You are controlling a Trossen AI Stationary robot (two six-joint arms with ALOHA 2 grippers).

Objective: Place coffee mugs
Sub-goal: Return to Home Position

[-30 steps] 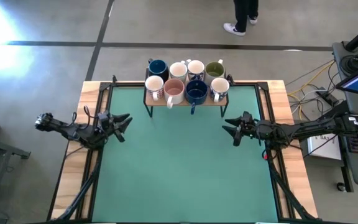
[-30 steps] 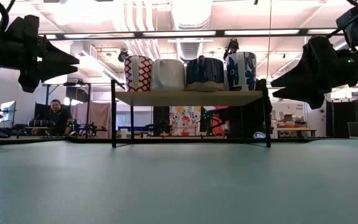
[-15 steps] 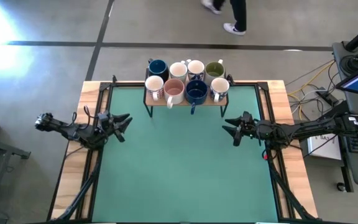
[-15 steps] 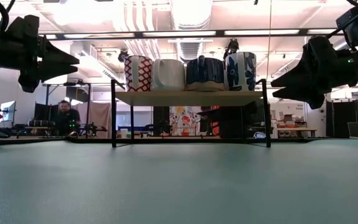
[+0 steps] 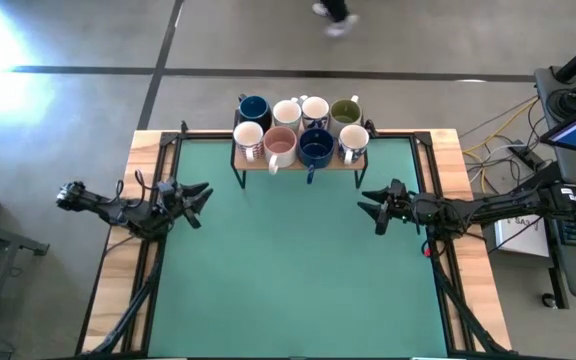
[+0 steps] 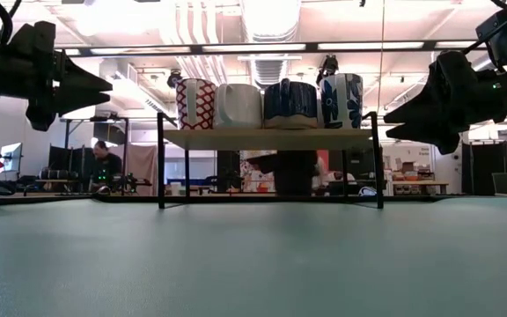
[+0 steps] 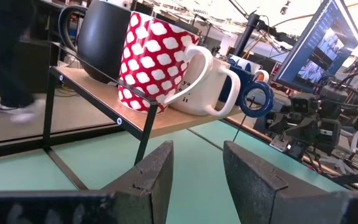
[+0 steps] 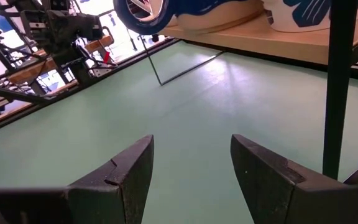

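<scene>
All eight coffee mugs point(image 5: 312, 141) sit upright on the small wooden shelf point(image 5: 336, 161) at the far edge of the green mat point(image 5: 288, 270), in two rows of four. Back row, from my left: dark blue mug point(image 5: 254, 109), cream mug point(image 5: 286, 113), blue-patterned mug point(image 5: 315, 108), olive-inside mug point(image 5: 345, 111). Front row: red-patterned mug point(image 5: 248, 135), pink-brown-inside mug point(image 5: 281, 147), second dark blue mug point(image 5: 317, 150), white mug point(image 5: 354, 139). They're packed close; can't tell which ones actually touch.

My left gripper point(image 5: 201, 196) hangs over the mat's left edge, well apart from the shelf, pointing in twd the other arm. Jaws spread, nothing btwn them. The left wrist view shows both fingers point(image 7: 151, 180) w/ a clear gap, and the shelf's left end beyond.

My right gripper point(image 5: 370, 206) sits opposite near the mat's right side, short of the shelf's right end, pointing back at the left one. Jaws spread & empty too — right wrist view has the fingers point(image 8: 126, 180) wide, bare mat past them.

In the low view both grippers hover off the mat at abt mug height, one either side of the shelf and clear of its legs.

Beyond the table: a shoe point(image 5: 333, 20) on the floor, and a seated person point(image 6: 106, 163) far back in the room.
</scene>
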